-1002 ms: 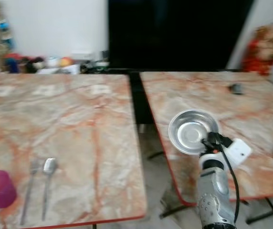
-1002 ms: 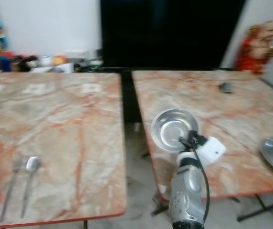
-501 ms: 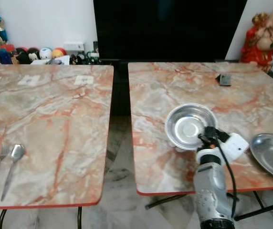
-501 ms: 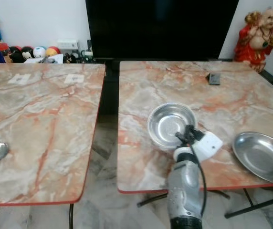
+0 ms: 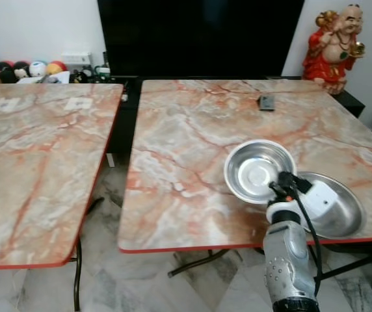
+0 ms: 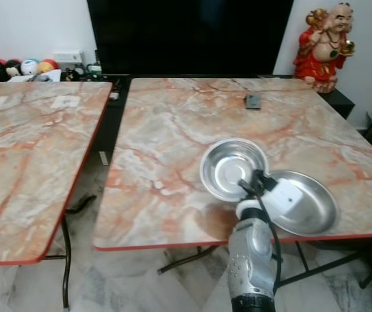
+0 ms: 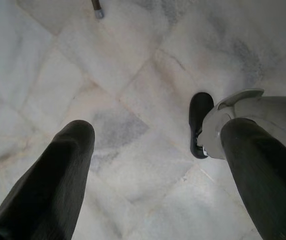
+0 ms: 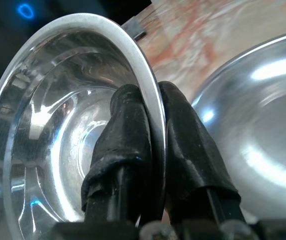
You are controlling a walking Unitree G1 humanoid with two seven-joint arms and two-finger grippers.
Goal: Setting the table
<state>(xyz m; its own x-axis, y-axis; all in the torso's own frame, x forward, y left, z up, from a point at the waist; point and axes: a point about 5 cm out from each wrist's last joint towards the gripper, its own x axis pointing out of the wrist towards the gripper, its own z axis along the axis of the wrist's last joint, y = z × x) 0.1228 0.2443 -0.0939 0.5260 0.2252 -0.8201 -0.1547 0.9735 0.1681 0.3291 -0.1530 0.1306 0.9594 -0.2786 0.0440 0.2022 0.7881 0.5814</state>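
**Bowl carried over the right-hand table as the view swings right**

Two marble-topped tables stand side by side before a dark screen, and since a second ago the whole view has swung to the right: the left table point(image 5: 36, 156) with its fork, spoon and pink cup has slid largely out of frame, and the right table point(image 5: 192, 162) now sits in the middle. That is the camera turning with the robot, not the things moving. It suggests the robot is facing the place where this setting goes.

A red figurine point(image 5: 332, 39) stands at the far corner, and a small dark object point(image 5: 266, 102) lies near the far edge of the table.

Newly in full sight is a steel plate point(image 6: 309, 201) near the front edge of the right table. The steel bowl point(image 5: 259, 170) is held just beside it, overlapping its near rim.

The right gripper point(image 8: 153, 140) is clamped on the bowl's rim, one finger inside the wall and one outside. The left gripper point(image 7: 153, 165) hangs idle over the floor tiles, fingers spread and empty.
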